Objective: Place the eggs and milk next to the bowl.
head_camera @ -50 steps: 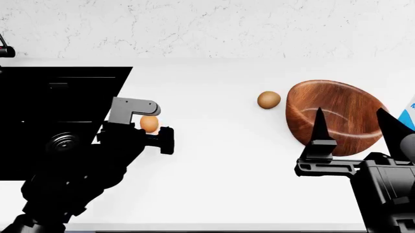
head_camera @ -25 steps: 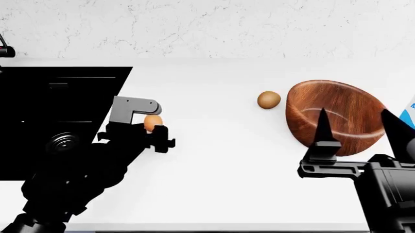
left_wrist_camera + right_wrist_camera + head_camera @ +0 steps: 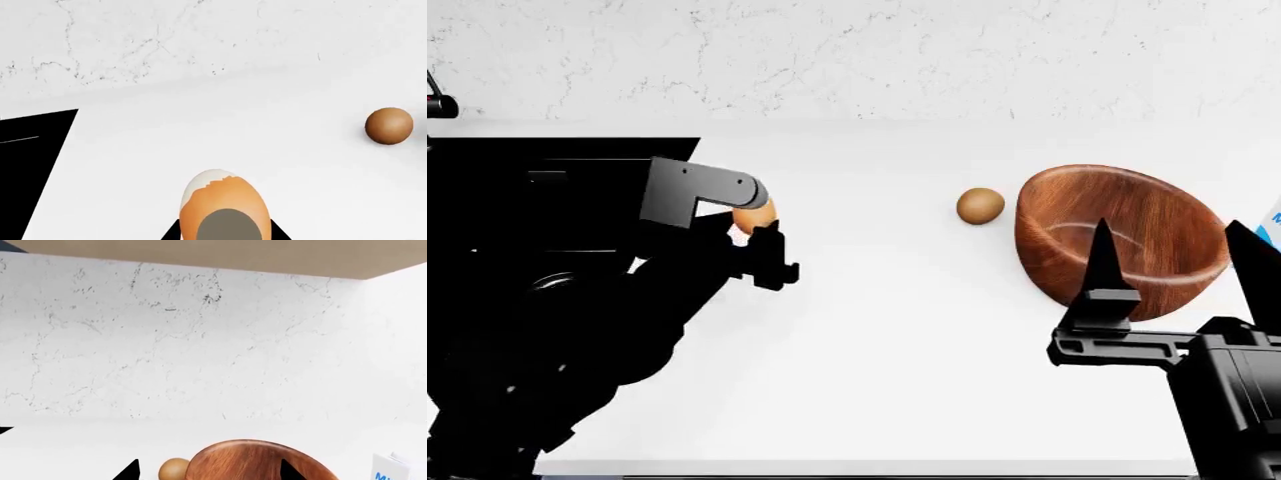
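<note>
The left gripper (image 3: 751, 235) has its fingers clenched on the lighter orange egg (image 3: 754, 215), which shows between a grey finger plate and a black one in the head view. The left wrist view sees this egg (image 3: 225, 210) close up, poking out ahead of the gripper above the white desk (image 3: 894, 330). Whether the egg touches the desk cannot be told. It sits just beyond the right edge of a black panel (image 3: 547, 200) set into the desk's left side.

The darker brown egg (image 3: 980, 206) lies on the desk just left of the wooden bowl (image 3: 1121, 240), near it but with a thin gap showing. Between the two eggs the desk is a broad open stretch of white, and it stays open toward the near edge as well. Behind everything, a white marbled wall (image 3: 854, 60) closes off the far edge.

The right gripper (image 3: 1181, 275) hangs in front of the bowl with its two dark pointed fingers released and spread wide, one tip over the bowl's middle and the other near the bowl's right rim, holding nothing. The milk carton (image 3: 1269, 225) is only a blue and white sliver at the head view's right edge, right of the bowl; the right wrist view catches its corner (image 3: 399, 469) beside the bowl (image 3: 257, 462).
</note>
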Available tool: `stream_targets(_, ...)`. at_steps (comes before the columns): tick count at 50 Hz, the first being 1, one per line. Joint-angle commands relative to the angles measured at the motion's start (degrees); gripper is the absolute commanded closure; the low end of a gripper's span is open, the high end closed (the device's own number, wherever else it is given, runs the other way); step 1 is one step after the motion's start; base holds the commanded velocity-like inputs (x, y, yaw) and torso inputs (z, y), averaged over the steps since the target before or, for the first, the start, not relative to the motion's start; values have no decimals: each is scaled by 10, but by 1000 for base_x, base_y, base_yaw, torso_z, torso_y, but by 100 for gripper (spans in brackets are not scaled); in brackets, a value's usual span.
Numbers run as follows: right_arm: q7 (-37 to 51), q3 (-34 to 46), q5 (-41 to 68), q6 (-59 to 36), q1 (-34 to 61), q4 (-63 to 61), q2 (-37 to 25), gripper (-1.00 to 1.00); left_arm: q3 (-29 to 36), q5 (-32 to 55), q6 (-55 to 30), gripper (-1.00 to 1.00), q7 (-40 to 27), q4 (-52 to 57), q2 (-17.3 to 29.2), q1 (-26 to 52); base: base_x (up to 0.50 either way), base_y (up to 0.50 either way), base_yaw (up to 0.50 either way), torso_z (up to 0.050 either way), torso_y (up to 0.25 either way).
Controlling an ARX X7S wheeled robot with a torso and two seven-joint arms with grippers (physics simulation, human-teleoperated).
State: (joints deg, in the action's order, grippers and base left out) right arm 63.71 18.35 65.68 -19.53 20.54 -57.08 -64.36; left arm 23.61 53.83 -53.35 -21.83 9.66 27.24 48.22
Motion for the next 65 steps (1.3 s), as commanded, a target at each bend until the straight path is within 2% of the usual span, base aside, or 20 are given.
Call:
stream_targets(1,3,-2,1,4,-1,-4,-6,-100,6,34,-28,100,-4,78,13,19,0,0,0,0,0)
stream_targets(21,3,1,5,4,12,-8,-5,-100,112,-22,-26,100,119,-15,-30,122,0,0,0,0,0)
stream_targets(35,6,2,9,5,16,-9,-8,-100,169,-41,-10,100,188,-37,-51,141,0,0,0,0,1)
stream_targets(65,1,9,-4,14,11,0,-5,-100,267,-115,79,100,337,-206,-132,191,0,0,0,0,0)
